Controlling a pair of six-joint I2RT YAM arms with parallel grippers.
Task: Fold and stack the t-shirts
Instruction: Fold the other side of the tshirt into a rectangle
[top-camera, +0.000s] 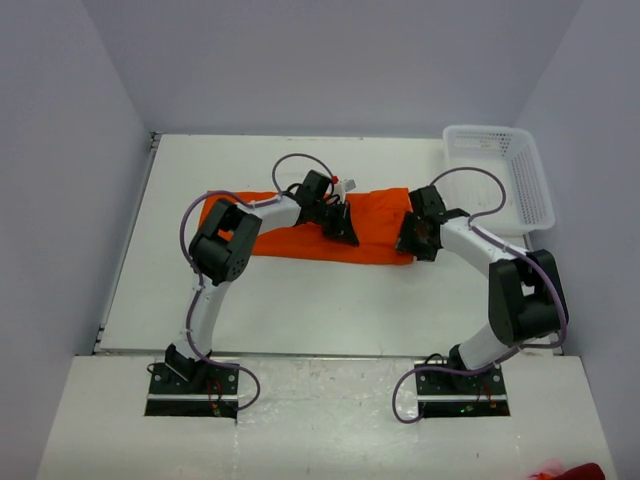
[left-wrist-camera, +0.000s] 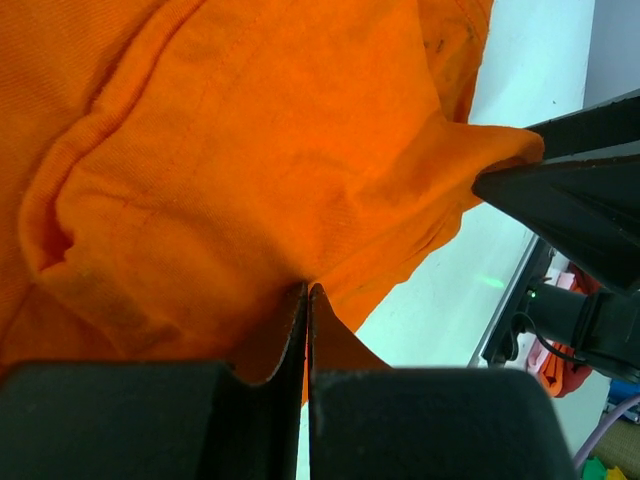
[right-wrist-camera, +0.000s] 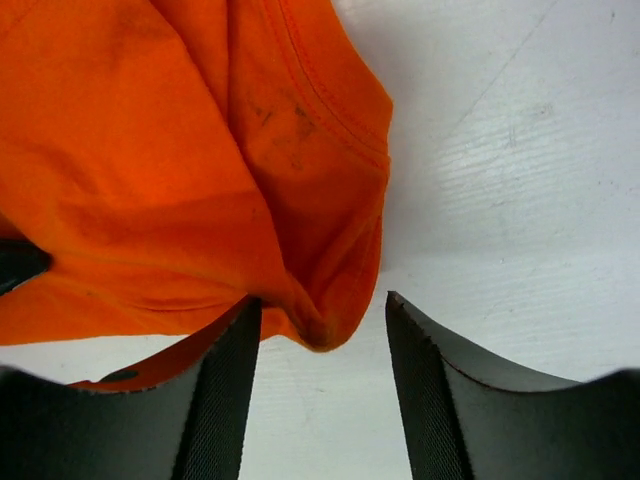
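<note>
One t-shirt (top-camera: 375, 228) spans the surface (top-camera: 300, 300), pinched tight by the left fingers (left-wrist-camera: 200, 420). I'd close the right fingers (right-wrist-camera: 220, 400), standing apart astride its hem, before lifting.

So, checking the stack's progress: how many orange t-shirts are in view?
1: the t-shirt lies stretched across mid-table. Some orange cloth at the near right corner may be another.
</note>
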